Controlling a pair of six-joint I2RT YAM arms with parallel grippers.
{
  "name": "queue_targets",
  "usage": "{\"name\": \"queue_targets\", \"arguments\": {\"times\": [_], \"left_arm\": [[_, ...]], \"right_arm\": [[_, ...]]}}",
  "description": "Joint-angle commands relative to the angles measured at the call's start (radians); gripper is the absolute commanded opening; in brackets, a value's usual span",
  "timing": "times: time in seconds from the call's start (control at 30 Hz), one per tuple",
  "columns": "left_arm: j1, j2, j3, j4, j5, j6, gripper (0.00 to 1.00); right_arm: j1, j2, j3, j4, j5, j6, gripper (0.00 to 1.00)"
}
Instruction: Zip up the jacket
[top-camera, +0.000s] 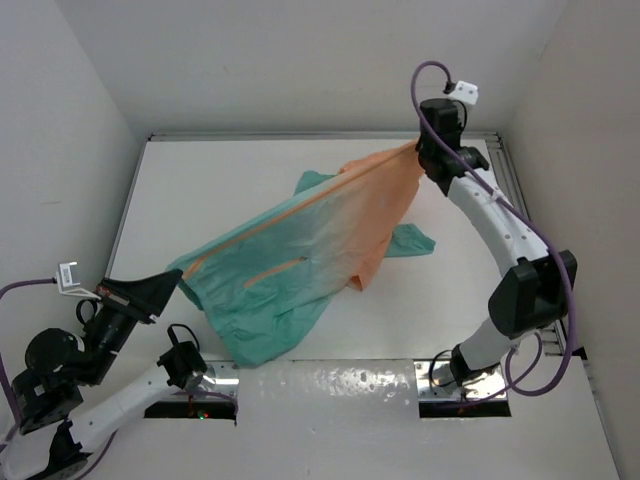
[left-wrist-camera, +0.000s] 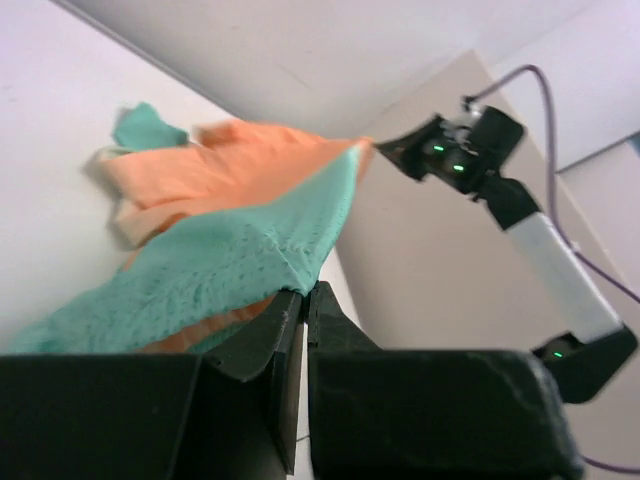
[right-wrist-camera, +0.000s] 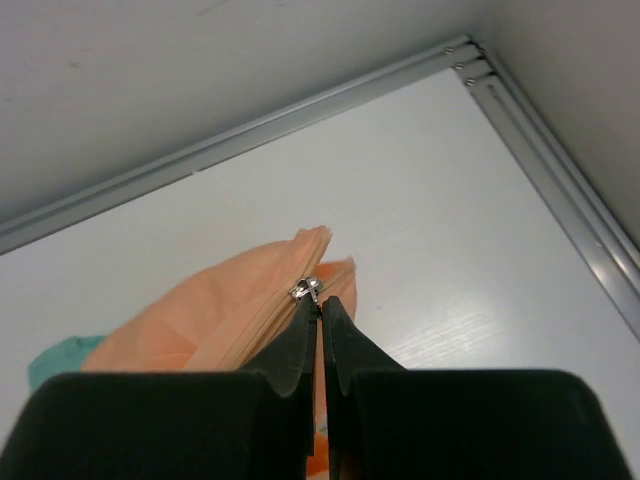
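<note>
The jacket (top-camera: 300, 250) hangs stretched in the air between my two grippers, peach-orange at the far right and teal-green at the near left. My left gripper (top-camera: 173, 281) is shut on the teal hem edge (left-wrist-camera: 290, 262); its tips (left-wrist-camera: 303, 291) pinch the cloth. Far right, my right gripper (top-camera: 420, 152) is shut on the silver zipper pull (right-wrist-camera: 306, 290) at the peach end (right-wrist-camera: 230, 315), and its tips (right-wrist-camera: 320, 303) meet just below the slider. The zipper line (top-camera: 290, 212) runs along the taut upper edge. A teal sleeve (top-camera: 412, 242) lies on the table.
White walls close in the table on three sides. A metal rail (top-camera: 507, 175) runs along the right edge, also seen in the right wrist view as the rail (right-wrist-camera: 545, 135). A shiny base plate (top-camera: 330, 385) lies between the arm mounts.
</note>
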Motion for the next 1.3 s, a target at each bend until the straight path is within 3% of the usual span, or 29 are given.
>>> {"name": "queue_targets", "arguments": {"times": [0.0, 0.37, 0.6, 0.63, 0.73, 0.8, 0.83, 0.87, 0.97, 1.0, 1.1, 1.13, 1.27], "left_arm": [[-0.006, -0.029, 0.038, -0.055, -0.103, -0.006, 0.0], [-0.007, -0.023, 0.049, -0.088, -0.152, -0.018, 0.0], [-0.007, 0.166, 0.013, 0.114, -0.076, 0.051, 0.02], [-0.007, 0.192, 0.012, 0.124, -0.074, 0.052, 0.06], [-0.007, 0.31, -0.002, 0.187, -0.05, 0.087, 0.39], [-0.007, 0.409, 0.004, 0.213, -0.033, 0.095, 0.51], [-0.007, 0.437, 0.013, 0.227, 0.004, 0.113, 0.6], [-0.007, 0.488, 0.018, 0.257, 0.016, 0.124, 0.79], [-0.007, 0.567, 0.067, 0.264, -0.014, 0.146, 0.92], [-0.006, 0.581, 0.078, 0.265, -0.026, 0.156, 0.98], [-0.006, 0.612, 0.137, 0.26, -0.054, 0.157, 1.0], [-0.006, 0.605, 0.139, 0.268, -0.043, 0.16, 1.0], [-0.006, 0.554, 0.102, 0.319, 0.021, 0.161, 1.0]], "right_arm": [[-0.048, -0.073, 0.059, -0.075, 0.049, 0.042, 0.0], [-0.074, -0.262, 0.002, -0.067, 0.175, -0.005, 0.0], [-0.074, -0.293, 0.087, -0.125, 0.112, -0.045, 0.0], [-0.074, -0.291, 0.084, -0.145, 0.101, -0.047, 0.0], [-0.074, -0.315, 0.018, -0.139, 0.06, -0.025, 0.0], [-0.073, -0.375, -0.059, -0.104, -0.015, 0.019, 0.0], [-0.071, -0.4, -0.152, -0.061, -0.061, 0.042, 0.0], [-0.071, -0.447, -0.195, -0.041, -0.128, 0.088, 0.0], [-0.071, -0.489, -0.318, 0.01, -0.248, 0.131, 0.02], [-0.07, -0.492, -0.33, 0.007, -0.284, 0.139, 0.05], [-0.048, -0.522, -0.326, -0.019, -0.42, 0.131, 0.25], [-0.04, -0.541, -0.327, -0.015, -0.443, 0.128, 0.47], [-0.037, -0.668, -0.324, -0.019, -0.677, 0.147, 0.99]]}}
